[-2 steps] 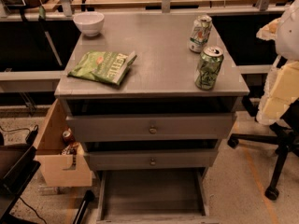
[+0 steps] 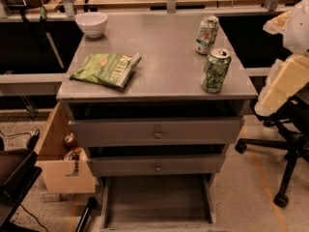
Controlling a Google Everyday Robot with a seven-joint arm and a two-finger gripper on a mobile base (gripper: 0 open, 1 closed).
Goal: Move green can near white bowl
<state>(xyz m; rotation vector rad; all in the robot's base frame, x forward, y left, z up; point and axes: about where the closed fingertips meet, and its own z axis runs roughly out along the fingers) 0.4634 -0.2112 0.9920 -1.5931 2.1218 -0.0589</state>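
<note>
The jaws of the gripper are in view at the right, and they are released. A pale cream bulk [image 2: 285, 81] at the right edge is part of the gripper.

The dark green, dented aluminium drink can [image 2: 215, 70] stands upright near the front right corner of the grey metal desk [image 2: 164, 57], just in front of a paler whitish can [image 2: 206, 35]. The small round white bowl [image 2: 91, 23] sits at the far left corner, well apart, with a flat green chip bag [image 2: 106, 69] between the two on the left.

As I judge it, the task has not started: the green can is ungrasped. Next comes reaching in from the right and grasping the green can without knocking the paler can, then carrying it past the bag to the white bowl
</note>
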